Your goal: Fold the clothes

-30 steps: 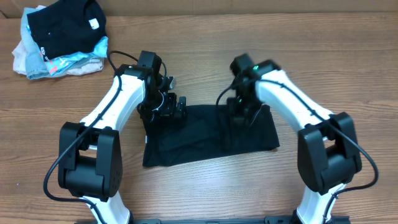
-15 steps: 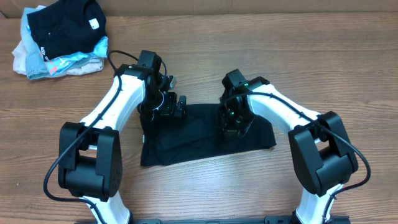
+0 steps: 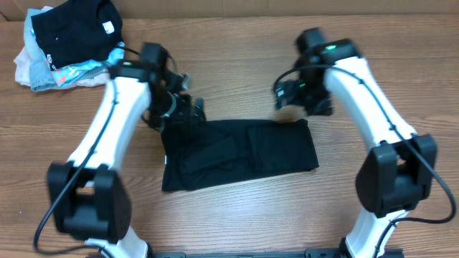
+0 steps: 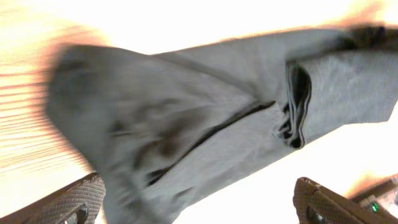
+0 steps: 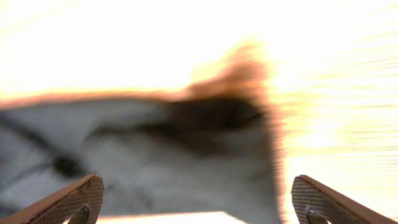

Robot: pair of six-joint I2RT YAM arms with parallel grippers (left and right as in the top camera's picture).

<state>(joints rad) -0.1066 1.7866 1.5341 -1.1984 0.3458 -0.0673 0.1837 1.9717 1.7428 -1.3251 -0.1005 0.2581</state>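
Note:
A black garment [image 3: 240, 154] lies folded into a wide rectangle on the wooden table, with a fold line down its middle. My left gripper [image 3: 183, 111] hovers open just beyond the garment's far left corner and holds nothing. My right gripper [image 3: 290, 97] hangs open above the far right corner, clear of the cloth. The left wrist view shows the dark garment [image 4: 205, 124] under my open left gripper [image 4: 199, 208]. In the blurred right wrist view the garment's edge [image 5: 155, 149] lies below my open right gripper [image 5: 198, 202].
A pile of clothes [image 3: 68, 43], black on top of pale blue and white pieces, sits at the far left corner of the table. A cardboard wall runs along the table's far edge.
My right gripper opened, let go of the garment's right part and moved up and away to the far right. My left arm drew back a little to the left.

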